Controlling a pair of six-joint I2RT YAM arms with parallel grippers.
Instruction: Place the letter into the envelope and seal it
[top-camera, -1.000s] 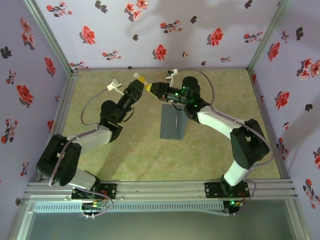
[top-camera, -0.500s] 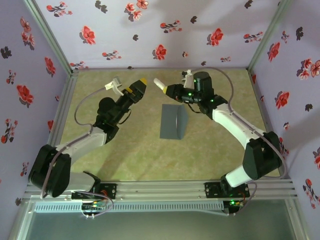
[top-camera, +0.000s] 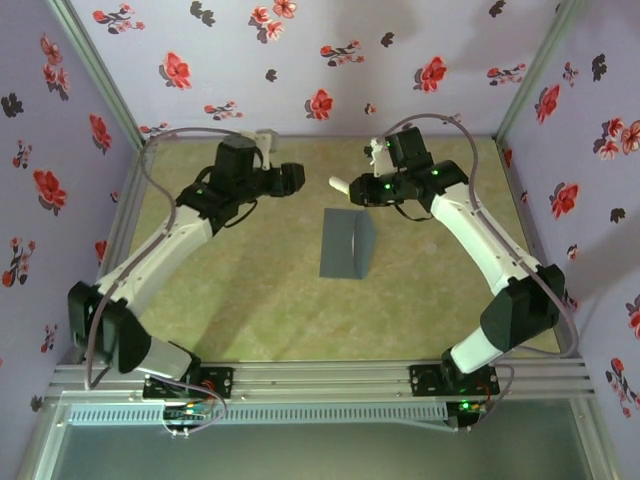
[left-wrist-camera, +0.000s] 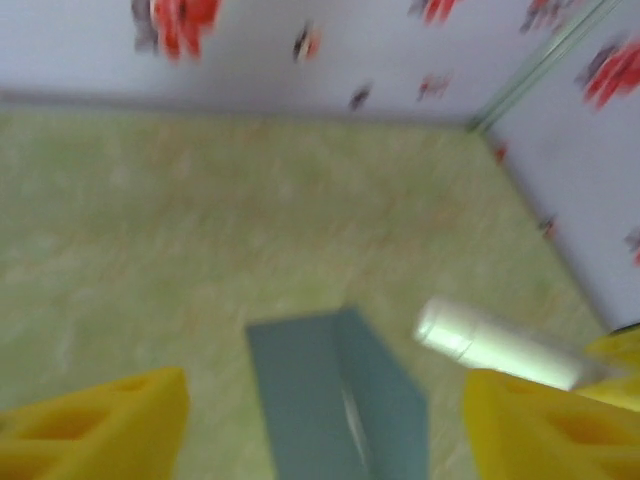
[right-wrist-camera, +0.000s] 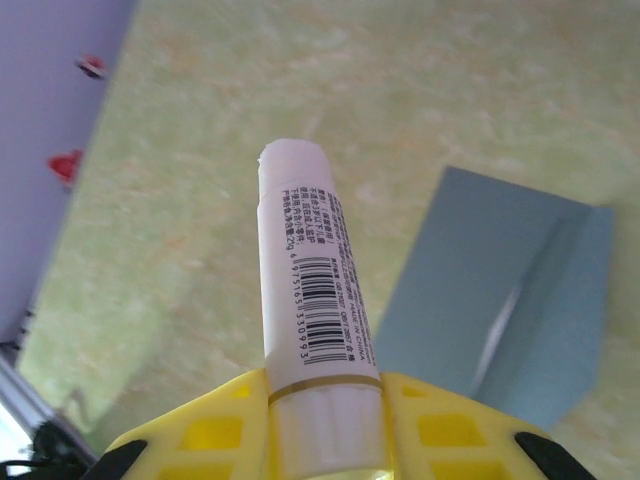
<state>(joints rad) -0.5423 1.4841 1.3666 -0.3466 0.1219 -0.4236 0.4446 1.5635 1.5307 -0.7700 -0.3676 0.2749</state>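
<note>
The grey envelope (top-camera: 343, 246) lies flat mid-table with its flap along the right side half raised; it also shows in the left wrist view (left-wrist-camera: 300, 390) and the right wrist view (right-wrist-camera: 480, 270). The letter is hidden; a thin white sliver (right-wrist-camera: 497, 335) shows at the flap's crease. My right gripper (top-camera: 356, 188) (right-wrist-camera: 325, 415) is shut on a white stick with a barcode (right-wrist-camera: 305, 290) (top-camera: 338, 184), held in the air behind the envelope with its tip pointing left. My left gripper (top-camera: 296, 180) (left-wrist-camera: 325, 425) hovers open and empty left of the stick (left-wrist-camera: 490, 342), its fingers (left-wrist-camera: 100, 430) apart.
The green mat (top-camera: 250, 300) is walled in by floral panels (top-camera: 320, 60) at the back and both sides, with metal posts (top-camera: 105, 80) at the corners. Both arms reach over the far half of the table, their gripper tips close together.
The two grippers, touching at the stick a second ago, have parted. My left arm has swung so its gripper points right. My right gripper has drawn right, still holding the stick.
</note>
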